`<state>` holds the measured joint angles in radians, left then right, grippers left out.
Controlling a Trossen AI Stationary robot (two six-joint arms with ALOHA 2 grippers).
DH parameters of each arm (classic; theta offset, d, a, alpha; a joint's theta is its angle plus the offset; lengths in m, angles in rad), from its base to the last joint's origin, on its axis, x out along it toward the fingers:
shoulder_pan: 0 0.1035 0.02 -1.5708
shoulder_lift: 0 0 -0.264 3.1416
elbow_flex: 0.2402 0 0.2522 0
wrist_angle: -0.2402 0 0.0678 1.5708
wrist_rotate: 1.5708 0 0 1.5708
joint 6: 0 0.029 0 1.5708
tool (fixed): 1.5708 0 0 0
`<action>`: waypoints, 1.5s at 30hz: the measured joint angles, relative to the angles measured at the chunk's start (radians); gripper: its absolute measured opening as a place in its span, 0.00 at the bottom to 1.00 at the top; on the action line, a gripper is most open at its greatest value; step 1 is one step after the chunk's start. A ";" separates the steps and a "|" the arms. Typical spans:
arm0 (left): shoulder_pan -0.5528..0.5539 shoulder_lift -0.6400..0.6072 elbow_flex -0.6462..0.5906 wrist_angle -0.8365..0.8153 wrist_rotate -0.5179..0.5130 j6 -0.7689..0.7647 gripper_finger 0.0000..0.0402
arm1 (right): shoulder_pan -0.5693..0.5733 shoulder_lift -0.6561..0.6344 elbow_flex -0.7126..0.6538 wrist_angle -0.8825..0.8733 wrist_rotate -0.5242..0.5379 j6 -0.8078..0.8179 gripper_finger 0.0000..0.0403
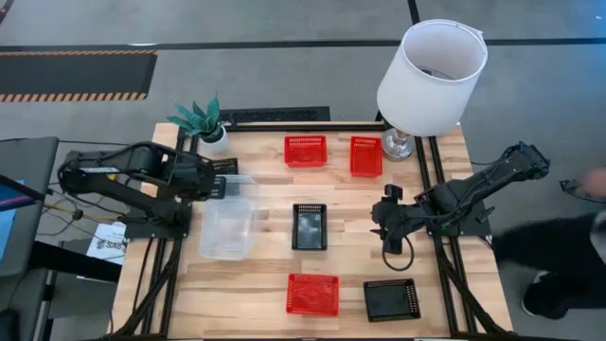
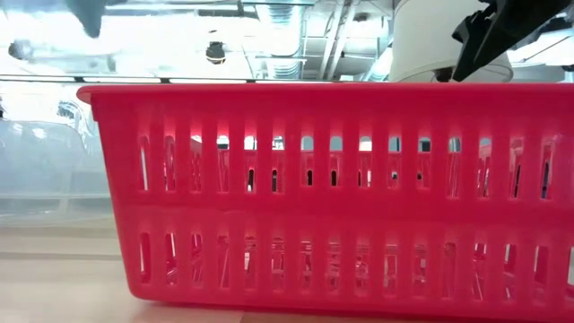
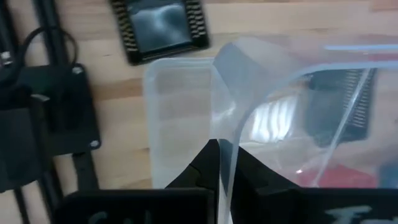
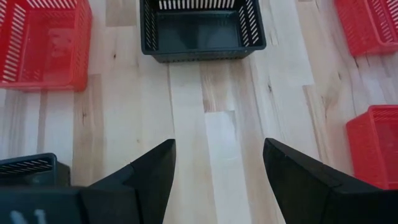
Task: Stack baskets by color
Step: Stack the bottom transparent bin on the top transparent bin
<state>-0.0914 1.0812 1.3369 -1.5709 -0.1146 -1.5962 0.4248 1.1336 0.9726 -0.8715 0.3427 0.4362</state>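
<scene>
My left gripper (image 3: 219, 163) is at the table's left side, shut on a clear basket (image 1: 239, 194). That basket is over the table. Three red baskets stand on their bottoms: two at the far edge (image 1: 305, 150) (image 1: 365, 156) and one near the front (image 1: 312, 294). A black basket (image 1: 309, 226) stands at the centre, another (image 1: 391, 299) at the front right. My right gripper (image 4: 217, 174) hovers open to the right of the centre black basket (image 4: 202, 28), over bare wood. My left gripper pinches a thin side wall of the clear basket (image 3: 226, 140) between its two fingers, at the rim. The fingers come from above, pointing steeply down. The basket hangs tilted below them. Whether its lower part touches the table beneath, I cannot tell.
A white lampshade (image 1: 431, 80) on a metal foot stands at the far right corner, a small green plant (image 1: 202, 118) at the far left corner. In the low view the front red basket (image 2: 332, 188) fills the picture. Bare wood lies between the baskets.
</scene>
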 joint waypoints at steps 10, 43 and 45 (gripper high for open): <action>0.020 -0.094 -0.192 0.001 0.115 -0.013 0.00 | -0.001 0.000 0.000 -0.001 0.000 -0.002 0.66; 0.248 -0.055 -0.367 0.066 0.282 0.449 0.00 | -0.023 0.000 0.000 0.045 -0.001 -0.027 0.66; 0.248 -0.024 -0.367 0.067 0.311 0.486 0.00 | -0.026 0.000 0.000 0.044 -0.001 -0.027 0.66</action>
<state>0.1567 1.0572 0.9695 -1.5042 0.1968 -1.1106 0.3986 1.1336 0.9726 -0.8280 0.3420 0.4091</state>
